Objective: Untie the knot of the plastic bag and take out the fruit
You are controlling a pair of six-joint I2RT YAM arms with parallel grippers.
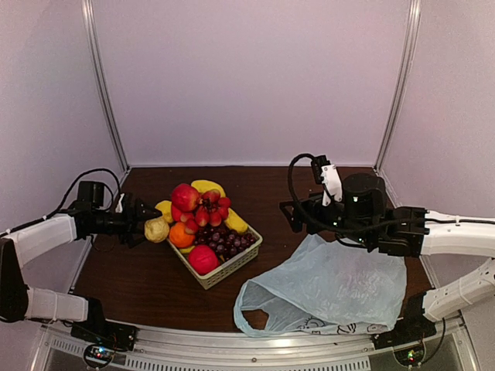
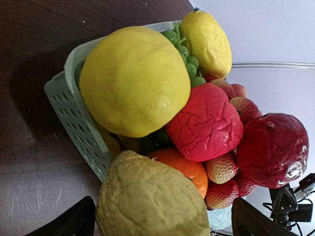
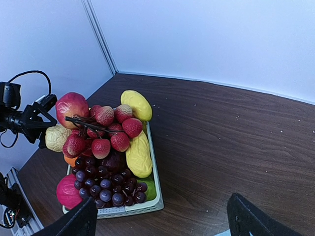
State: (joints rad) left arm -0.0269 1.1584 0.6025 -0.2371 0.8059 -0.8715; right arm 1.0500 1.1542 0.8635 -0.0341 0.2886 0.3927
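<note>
The pale blue plastic bag (image 1: 325, 290) lies flat and slack on the table at the front right, one handle loop (image 1: 251, 309) lying open. The knot shows in no view. The fruit is heaped in a pale green basket (image 1: 232, 267). A lumpy yellow lemon-like fruit (image 1: 156, 229) rests at the basket's left edge, between the fingers of my left gripper (image 1: 147, 229). In the left wrist view that fruit (image 2: 147, 196) sits between the open jaws of the left gripper (image 2: 162, 216), with a gap on the right. My right gripper (image 1: 290, 216) hangs open and empty right of the basket.
The basket (image 3: 147, 206) holds dark grapes (image 3: 106, 184), lychee-like red fruit (image 3: 110, 130), an orange (image 2: 184, 167), a large smooth yellow fruit (image 2: 133, 81) and red fruit (image 2: 204, 123). The right arm reaches over the bag's back edge. Walls close in the back and sides.
</note>
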